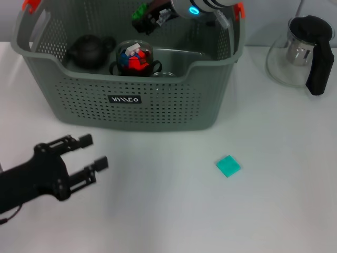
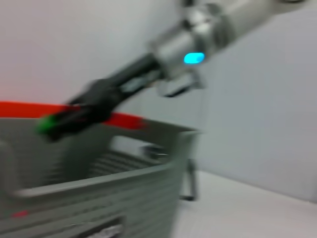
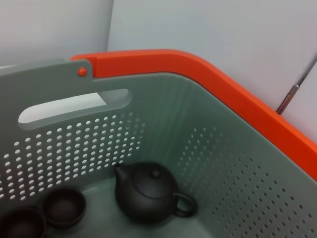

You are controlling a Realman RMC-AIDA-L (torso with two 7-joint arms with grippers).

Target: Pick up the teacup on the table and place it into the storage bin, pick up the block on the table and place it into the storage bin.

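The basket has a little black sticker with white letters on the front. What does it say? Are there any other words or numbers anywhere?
Black label on the front of the storage bin: white letters, too small and blurred to read for certain.
No other words, numbers or signs show in any view.

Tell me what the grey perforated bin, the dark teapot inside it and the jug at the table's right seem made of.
Grey perforated storage bin: moulded plastic, matte, with punched holes. Dark round teapot: likely unglazed clay or ceramic, dull sheen. Clear jug: apparently glass, see-through, with a black handle, probably plastic.
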